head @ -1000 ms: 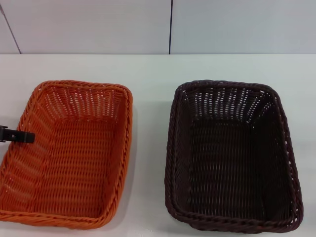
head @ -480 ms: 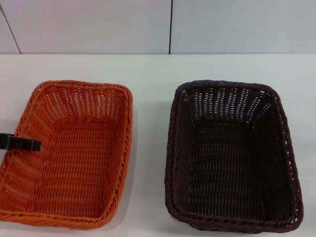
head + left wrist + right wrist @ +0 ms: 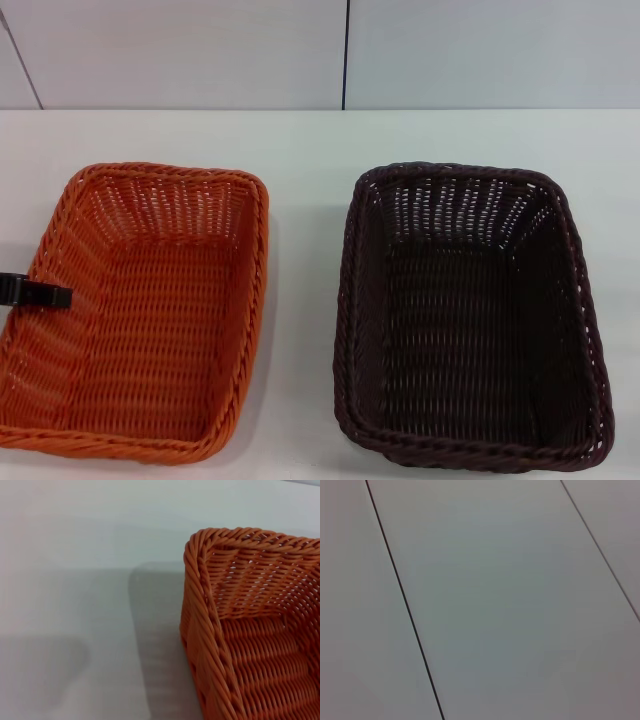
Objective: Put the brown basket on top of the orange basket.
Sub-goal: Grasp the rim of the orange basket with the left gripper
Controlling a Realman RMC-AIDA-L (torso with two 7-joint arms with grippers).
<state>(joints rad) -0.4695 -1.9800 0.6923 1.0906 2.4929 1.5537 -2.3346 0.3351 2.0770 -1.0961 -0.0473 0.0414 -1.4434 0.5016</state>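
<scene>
The orange basket (image 3: 145, 310) sits empty on the white table at the left. The brown basket (image 3: 470, 315) sits empty on the table at the right, apart from the orange one, with a strip of bare table between them. A black part of my left gripper (image 3: 38, 293) reaches in from the left edge over the orange basket's left rim. The left wrist view shows a corner of the orange basket (image 3: 250, 625) from close by. My right gripper is out of view; its wrist view shows only grey wall panels.
The white table (image 3: 305, 200) runs back to a grey panelled wall (image 3: 345, 50) with a dark seam. Nothing else stands on the table within view.
The black part of my left gripper moved a little lower along the orange basket's left rim, reached further in, then drew back slightly left. The baskets have not moved.
</scene>
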